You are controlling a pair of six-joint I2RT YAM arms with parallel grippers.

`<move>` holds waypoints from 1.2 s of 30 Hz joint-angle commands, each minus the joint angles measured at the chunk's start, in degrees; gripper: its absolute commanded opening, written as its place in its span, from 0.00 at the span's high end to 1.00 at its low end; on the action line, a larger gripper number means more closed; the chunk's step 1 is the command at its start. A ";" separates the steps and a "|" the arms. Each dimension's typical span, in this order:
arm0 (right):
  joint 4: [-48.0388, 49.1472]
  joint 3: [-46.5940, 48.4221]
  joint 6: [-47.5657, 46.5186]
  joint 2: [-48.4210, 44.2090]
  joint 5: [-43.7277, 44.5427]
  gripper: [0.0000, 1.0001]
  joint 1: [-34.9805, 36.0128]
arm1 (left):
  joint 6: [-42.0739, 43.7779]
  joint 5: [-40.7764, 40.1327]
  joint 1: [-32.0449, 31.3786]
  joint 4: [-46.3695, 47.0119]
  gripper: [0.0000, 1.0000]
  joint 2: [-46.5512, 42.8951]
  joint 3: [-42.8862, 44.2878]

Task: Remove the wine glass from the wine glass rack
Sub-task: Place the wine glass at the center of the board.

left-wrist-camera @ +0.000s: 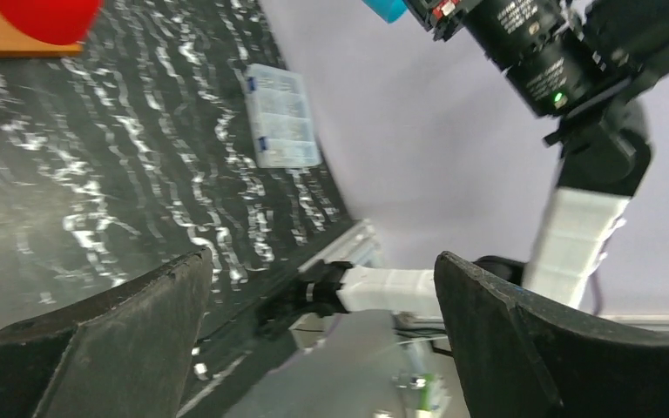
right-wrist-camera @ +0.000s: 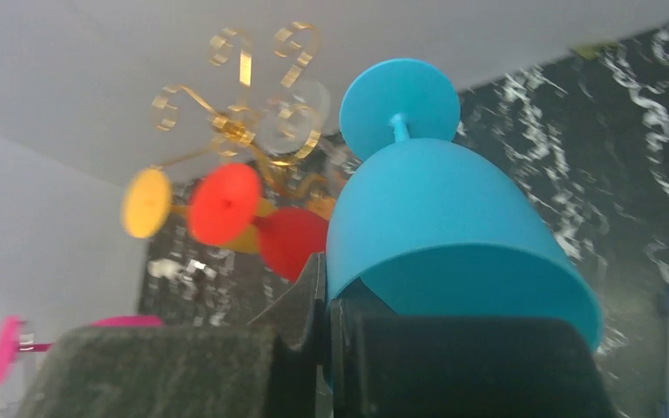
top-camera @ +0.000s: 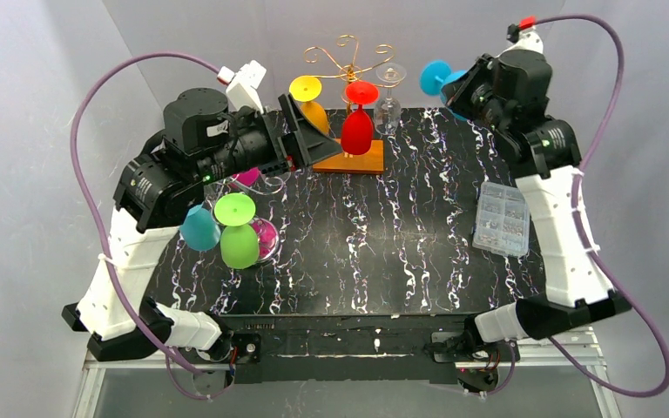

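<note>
The gold wire wine glass rack [top-camera: 347, 59] stands on a wooden base [top-camera: 353, 160] at the back of the table. A yellow glass [top-camera: 308, 97], a red glass [top-camera: 359, 122] and a clear glass [top-camera: 389, 91] hang on it upside down. My right gripper [top-camera: 466, 89] is shut on the rim of a blue wine glass [right-wrist-camera: 435, 226], held in the air to the right of the rack [right-wrist-camera: 235, 113]; the same blue wine glass [top-camera: 440, 78] also shows from above. My left gripper [top-camera: 314, 139] hangs open and empty just left of the rack's base, with its fingers [left-wrist-camera: 122, 331] wide apart.
A teal glass [top-camera: 199, 228], a green glass [top-camera: 238, 235] and a pink glass [top-camera: 264, 235] are grouped at the table's left. A clear compartment box [top-camera: 501, 218] lies at the right. Grey walls close in the back and sides.
</note>
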 commanded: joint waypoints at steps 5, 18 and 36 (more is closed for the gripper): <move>-14.58 4.04 -8.22 10.12 2.12 0.99 -5.78 | 17.22 -12.98 -0.50 -13.79 0.02 -3.45 3.48; -17.34 0.57 -11.99 23.36 -2.15 0.99 -13.90 | 22.74 -19.45 -0.53 -16.97 0.02 -6.55 0.99; -17.96 -0.95 -13.80 36.37 -3.76 0.99 -16.11 | 24.83 -24.98 -0.53 -18.77 0.02 -7.89 -0.15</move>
